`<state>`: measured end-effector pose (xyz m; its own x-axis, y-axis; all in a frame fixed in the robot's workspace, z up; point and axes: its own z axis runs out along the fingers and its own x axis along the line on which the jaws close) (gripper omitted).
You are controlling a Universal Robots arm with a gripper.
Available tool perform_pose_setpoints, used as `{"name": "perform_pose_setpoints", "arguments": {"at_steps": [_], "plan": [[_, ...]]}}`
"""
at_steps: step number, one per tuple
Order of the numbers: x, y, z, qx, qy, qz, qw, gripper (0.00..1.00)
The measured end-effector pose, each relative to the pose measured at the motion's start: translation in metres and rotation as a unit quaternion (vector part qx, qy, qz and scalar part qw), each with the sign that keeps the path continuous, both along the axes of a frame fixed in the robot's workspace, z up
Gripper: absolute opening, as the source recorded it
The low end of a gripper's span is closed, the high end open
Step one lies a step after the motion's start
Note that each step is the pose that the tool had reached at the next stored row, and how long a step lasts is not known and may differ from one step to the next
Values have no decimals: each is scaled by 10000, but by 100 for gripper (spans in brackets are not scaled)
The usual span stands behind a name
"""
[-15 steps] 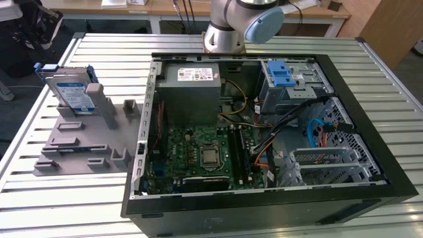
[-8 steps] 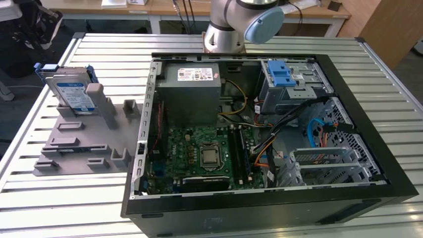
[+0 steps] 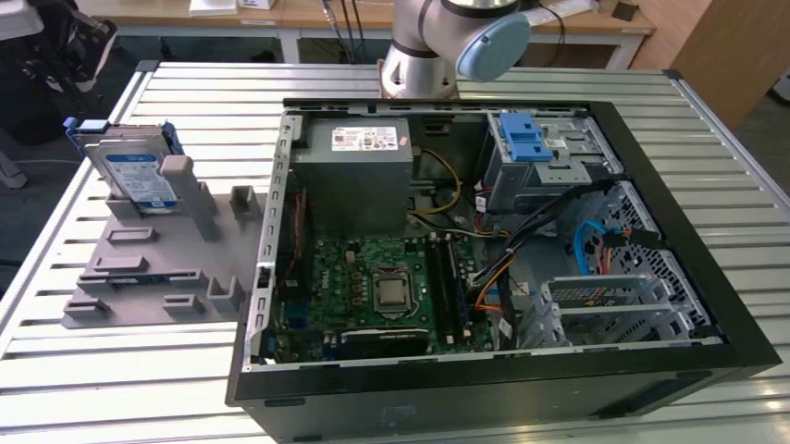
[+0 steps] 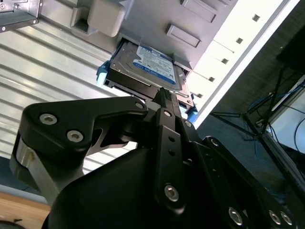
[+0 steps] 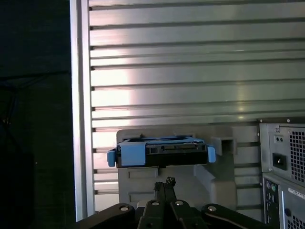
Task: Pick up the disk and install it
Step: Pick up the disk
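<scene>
Gripper [image 4: 162, 91] of mine is clenched on nothing, its two fingertips pressed together and aimed at the disk [image 4: 147, 67]; both wrist views show it near the disk but apart from it. The disk stands on edge in a slot at the far end of the grey holder [image 3: 148, 268]. That holder lies along the worktop's [image 3: 111, 379] edge on the exterior view's left, beside the open computer case [image 3: 494, 393]. I judge the step in hand to be the reach for the pick-up, with nothing lifted yet. To do it well I would part the fingers wide before closing in and centre them across the thin metal body between the blue side rails [image 5: 131, 153]. I would keep clear of the grey post [image 3: 177, 180] standing against the label, and squeeze squarely so the disk can rise straight out of its slot without jamming.
</scene>
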<state>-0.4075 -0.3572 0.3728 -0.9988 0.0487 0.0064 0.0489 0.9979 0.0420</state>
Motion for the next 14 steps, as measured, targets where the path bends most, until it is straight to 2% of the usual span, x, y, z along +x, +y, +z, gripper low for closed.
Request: {"name": "perform_pose_setpoints", "arguments": {"at_steps": [4, 7, 11, 14], "plan": [[1, 0, 0, 0, 0, 349, 9994, 11], [1, 0, 0, 0, 0, 627, 9980, 11], [1, 0, -2, 0, 0, 985, 9951, 11], [1, 0, -2, 0, 0, 1261, 9920, 11]]}}
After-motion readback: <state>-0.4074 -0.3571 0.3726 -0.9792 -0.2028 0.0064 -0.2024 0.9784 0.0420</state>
